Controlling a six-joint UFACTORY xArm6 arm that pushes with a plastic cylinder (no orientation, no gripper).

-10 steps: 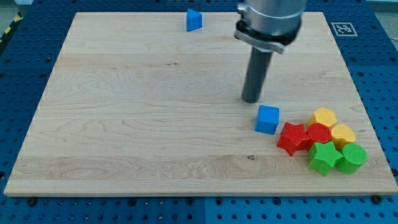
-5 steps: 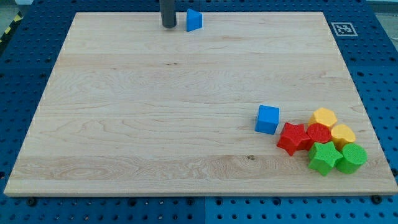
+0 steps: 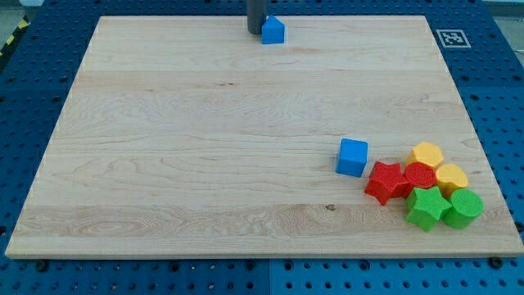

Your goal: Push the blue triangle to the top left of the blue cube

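Note:
The blue triangle [image 3: 273,30] lies near the top edge of the wooden board [image 3: 205,164], a little right of the middle. My tip [image 3: 256,31] stands right against its left side. The blue cube [image 3: 353,156] sits far below it, toward the view's lower right. The triangle is above and to the left of the cube, a long way off.
Right of the blue cube is a tight cluster: a red star [image 3: 386,182], a red block [image 3: 420,175], two yellow blocks [image 3: 426,154] [image 3: 451,175], a green star [image 3: 426,207] and a green block [image 3: 463,207]. A marker tag [image 3: 450,38] sits off the board's top right corner.
My tip went from beside the blue cube to the top edge, left of the triangle, then moved right. The triangle slid a little to the right and turned.

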